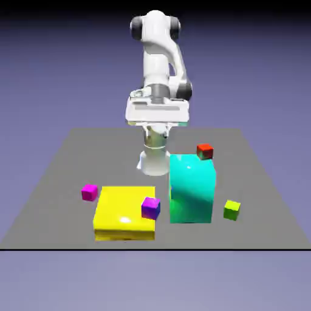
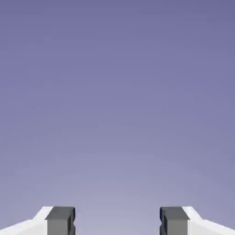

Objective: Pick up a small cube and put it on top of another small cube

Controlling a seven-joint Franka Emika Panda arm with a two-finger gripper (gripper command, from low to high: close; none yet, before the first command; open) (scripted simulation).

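The small lime-green cube (image 1: 231, 209) sat on the grey table (image 1: 54, 182) toward the exterior view's right, just beside the tall teal block (image 1: 192, 188) but apart from it, near the table's front edge. A small red cube (image 1: 205, 150) lay behind the teal block's upper right corner as seen in that view; whether it touched the block could not be told. To the left of the teal block lay a flat yellow slab (image 1: 121, 212), with a small purple cube (image 1: 150, 208) at its right edge, between slab and block. A small magenta cube (image 1: 89, 192) rested just off the slab's left corner.

The white arm (image 1: 159, 54) stood folded above its base, its hand raised well clear of every cube. In the hand view the gripper (image 2: 117, 222) had its two grey fingertips (image 2: 60, 221) standing well apart with nothing between them, so it was open and empty, facing only the plain blue-violet backdrop (image 2: 117, 92).
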